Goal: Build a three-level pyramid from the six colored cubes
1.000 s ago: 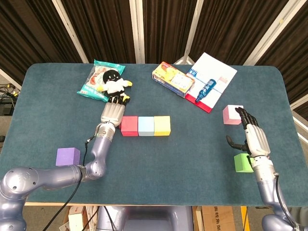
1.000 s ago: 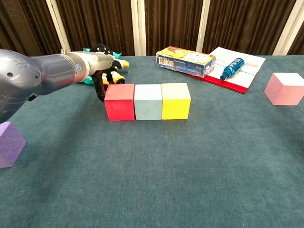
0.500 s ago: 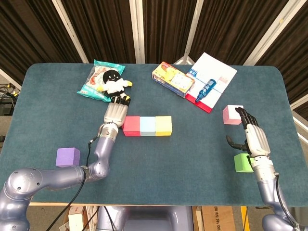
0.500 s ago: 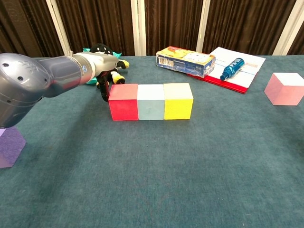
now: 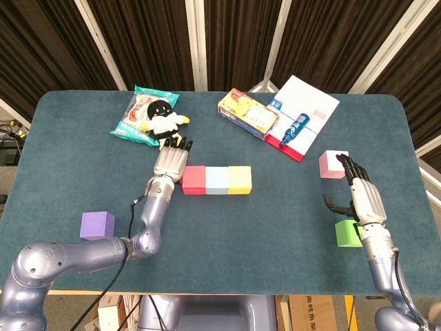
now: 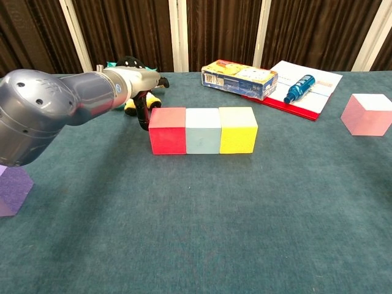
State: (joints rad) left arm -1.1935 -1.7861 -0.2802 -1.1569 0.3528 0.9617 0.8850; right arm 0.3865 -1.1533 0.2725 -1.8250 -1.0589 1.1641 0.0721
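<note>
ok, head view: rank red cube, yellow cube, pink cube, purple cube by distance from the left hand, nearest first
1. red cube: right beside the left hand, at the near end of the row.
2. yellow cube: far end of the same row.
3. purple cube: toward the table's front left edge.
4. pink cube: far across the table, by the right hand.

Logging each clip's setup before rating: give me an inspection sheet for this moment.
Surface: table with dark teal cloth.
Job's things: red cube, light blue cube, yellow cube in a touching row; purple cube near left; pink cube and green cube right. Nothing stacked.
Clutter: snack bag, plush toy, box, booklet with blue bottle on it.
Hands: left hand beside the red cube, contact unclear; right hand open, between pink and green.
Cables: black cable along left arm.
Surroundings: dark curtains.
</note>
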